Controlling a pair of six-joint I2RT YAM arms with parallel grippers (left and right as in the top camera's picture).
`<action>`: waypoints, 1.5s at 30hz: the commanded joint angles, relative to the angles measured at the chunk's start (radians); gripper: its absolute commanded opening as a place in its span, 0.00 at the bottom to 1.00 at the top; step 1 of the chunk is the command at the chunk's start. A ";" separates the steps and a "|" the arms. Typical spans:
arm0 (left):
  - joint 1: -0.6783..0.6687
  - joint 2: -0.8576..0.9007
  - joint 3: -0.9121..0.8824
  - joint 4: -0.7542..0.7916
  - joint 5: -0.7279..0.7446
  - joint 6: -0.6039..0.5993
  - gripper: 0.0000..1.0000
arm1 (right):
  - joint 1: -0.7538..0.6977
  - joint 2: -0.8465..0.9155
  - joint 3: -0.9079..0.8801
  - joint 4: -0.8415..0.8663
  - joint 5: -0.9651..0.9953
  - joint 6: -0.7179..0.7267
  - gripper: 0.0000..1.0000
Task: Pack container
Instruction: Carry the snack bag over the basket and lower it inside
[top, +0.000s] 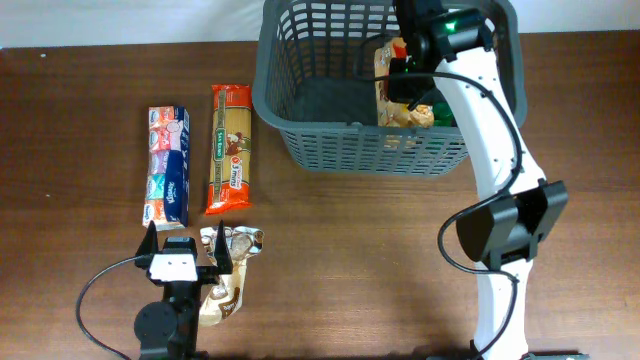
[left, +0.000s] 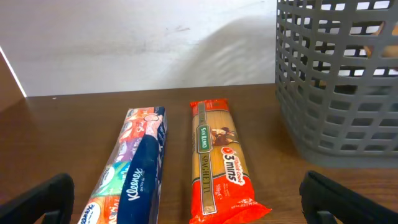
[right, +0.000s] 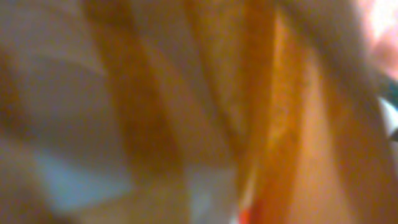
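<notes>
The container (top: 370, 150) is a dark grey slotted basket at the back of the table; its wall (left: 336, 81) also shows at the right of the left wrist view. My right gripper (top: 408, 80) reaches down inside it, shut on an orange-and-tan snack packet (top: 392, 105) that stands upright. That packet (right: 205, 112) fills the right wrist view as a blur, hiding the fingers. My left gripper (top: 186, 243) hovers open near the front left with nothing between its fingers (left: 37, 199).
A Kleenex tissue pack (top: 167, 165) (left: 134, 168) and a red spaghetti packet (top: 230, 148) (left: 221, 162) lie side by side left of the basket. A silver-and-brown pouch (top: 235, 270) lies by my left gripper's right finger. Something green (top: 443, 112) sits in the basket.
</notes>
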 joint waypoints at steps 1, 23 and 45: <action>0.006 -0.008 -0.006 -0.001 -0.007 -0.010 0.99 | 0.011 0.009 0.006 0.012 0.010 0.004 0.04; 0.006 -0.008 -0.006 -0.001 -0.007 -0.010 0.99 | 0.011 0.068 0.005 0.015 0.010 -0.015 0.66; 0.006 -0.008 -0.006 -0.001 -0.007 -0.010 0.99 | -0.010 0.044 0.551 -0.120 0.044 -0.071 0.99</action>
